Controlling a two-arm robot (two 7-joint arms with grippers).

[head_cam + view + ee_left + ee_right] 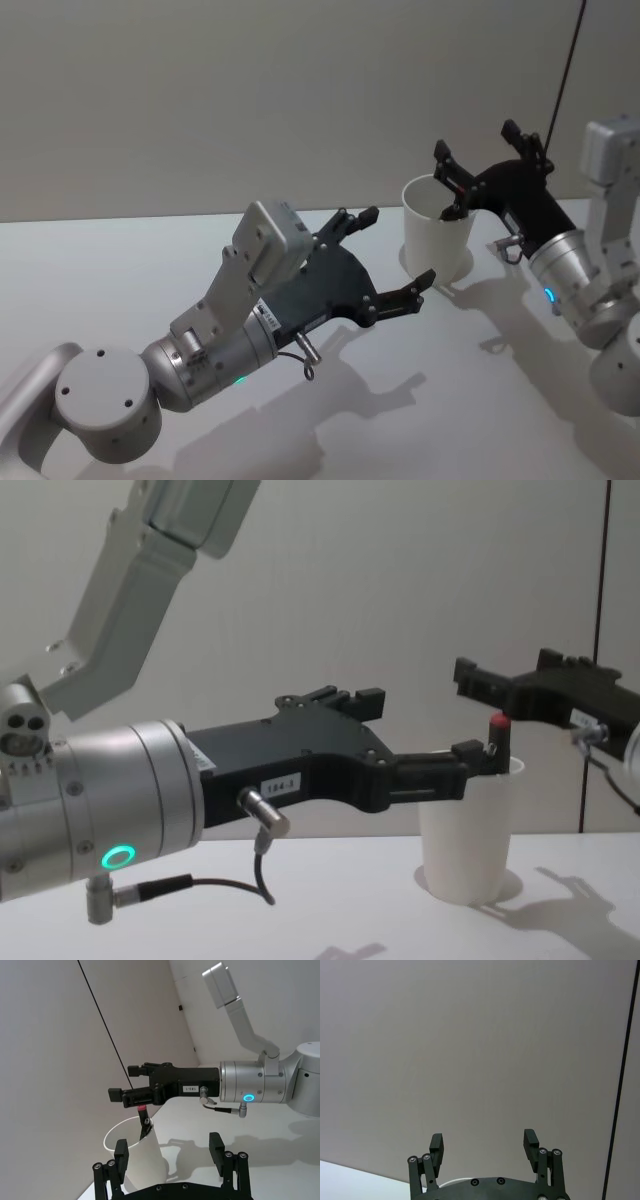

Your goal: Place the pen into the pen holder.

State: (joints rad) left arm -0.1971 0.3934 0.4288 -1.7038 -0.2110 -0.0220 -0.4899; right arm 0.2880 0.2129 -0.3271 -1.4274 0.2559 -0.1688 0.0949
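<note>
While the cup [438, 240] stands upright on the white table [150, 270], a dark pen [143, 1121] with a red tip leans inside it against the wall, the red end poking just above the rolled rim. It is a plain white paper cup, tapered toward its base, smooth and unprinted. Just above that rim hangs the right gripper [492, 157], its black fingers spread wide with nothing between them, one finger close over the pen's tip but not closing on it. On the near side, the left gripper [390, 255] is also wide open and empty, with one fingertip just beside the cup's wall. Each gripper is matte black on a brushed silver wrist with a glowing ring; the left carries a small white label reading "184-3".
</note>
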